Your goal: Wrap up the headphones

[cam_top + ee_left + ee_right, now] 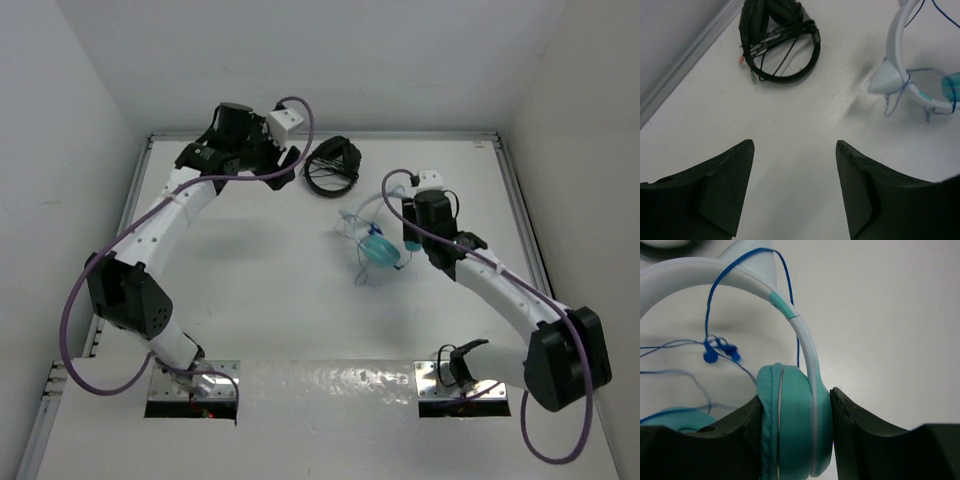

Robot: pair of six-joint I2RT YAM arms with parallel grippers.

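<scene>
Top view, upper left: noted left arm point(165, 215) stretched far up the matte white table point(250, 300), elbow bent. Found left gripper point(795, 145) with dark wedge fingers spread wide, nothing between them, hovering just short of the black headphones point(780, 45), a glossy hoop with coiled cord.

Centre-right: logged the headphones point(378, 245) held above the table, long axis diagonal, pale headband point(895, 50) toward upper left, teal cups toward lower right. Smooth plastic band, pointed pale fin on it; thin blue cable point(715, 347) in loose tangled loops beside.

Right: recorded right arm point(500, 290) folded, forearm angled up-left. Saw right gripper point(795, 402) clamped on one padded round cup point(790, 430), a finger against each face.
</scene>
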